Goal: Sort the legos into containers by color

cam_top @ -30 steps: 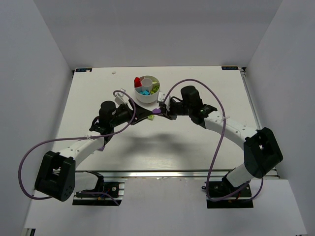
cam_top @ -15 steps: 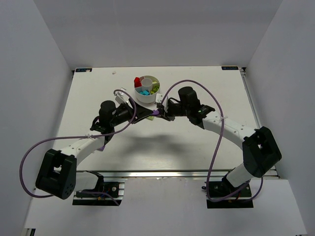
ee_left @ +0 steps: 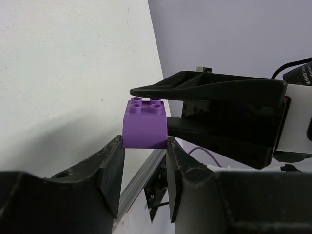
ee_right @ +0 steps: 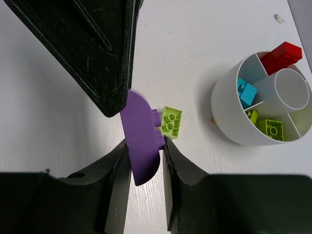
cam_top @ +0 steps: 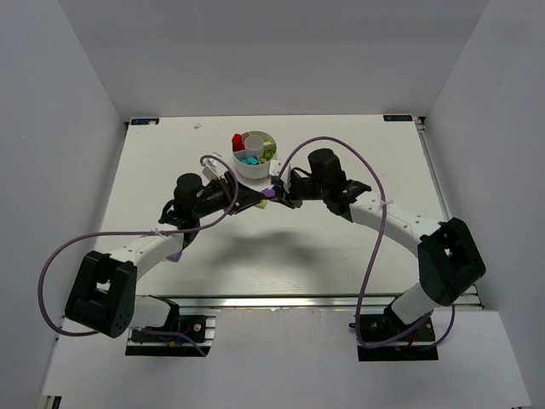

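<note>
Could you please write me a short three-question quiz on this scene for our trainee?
1. True or false: the purple brick lies in the dish.
2. Which colour of brick lies loose on the table beside the purple one? A red, B lime, C cyan.
3. Fill in: the purple brick sits between the fingers of ____ grippers.

Key
1. False: it is held above the table, outside the dish.
2. B, the lime brick.
3. Both: the left gripper and the right gripper.
</note>
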`<control>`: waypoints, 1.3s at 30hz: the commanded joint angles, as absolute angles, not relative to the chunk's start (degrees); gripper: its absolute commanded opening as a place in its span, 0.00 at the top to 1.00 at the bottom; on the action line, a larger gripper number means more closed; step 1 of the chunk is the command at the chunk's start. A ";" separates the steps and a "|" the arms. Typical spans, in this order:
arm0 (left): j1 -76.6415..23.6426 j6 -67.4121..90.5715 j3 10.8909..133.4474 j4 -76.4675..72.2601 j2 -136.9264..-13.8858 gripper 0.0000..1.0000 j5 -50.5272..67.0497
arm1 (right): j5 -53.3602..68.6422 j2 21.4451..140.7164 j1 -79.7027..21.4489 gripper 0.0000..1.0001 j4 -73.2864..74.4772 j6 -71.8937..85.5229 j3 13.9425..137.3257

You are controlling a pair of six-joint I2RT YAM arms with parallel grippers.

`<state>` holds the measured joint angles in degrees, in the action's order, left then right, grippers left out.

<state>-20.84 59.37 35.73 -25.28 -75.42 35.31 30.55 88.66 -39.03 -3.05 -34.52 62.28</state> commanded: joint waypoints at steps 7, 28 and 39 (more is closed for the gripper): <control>-21.18 52.58 45.25 -21.63 -77.07 0.89 34.81 | 31.73 88.68 -39.38 0.51 -4.66 -34.45 64.69; -19.86 21.09 108.78 32.42 -111.25 0.99 3.87 | 35.60 81.75 -25.67 1.00 2.11 -34.63 57.57; -19.86 20.39 118.74 37.62 -119.88 0.98 1.67 | 36.12 81.56 -24.08 1.00 0.97 -33.49 56.16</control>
<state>-19.94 21.43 115.50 35.18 -120.46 3.36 34.72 82.85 -24.62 2.00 -34.39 56.31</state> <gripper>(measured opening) 0.455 0.011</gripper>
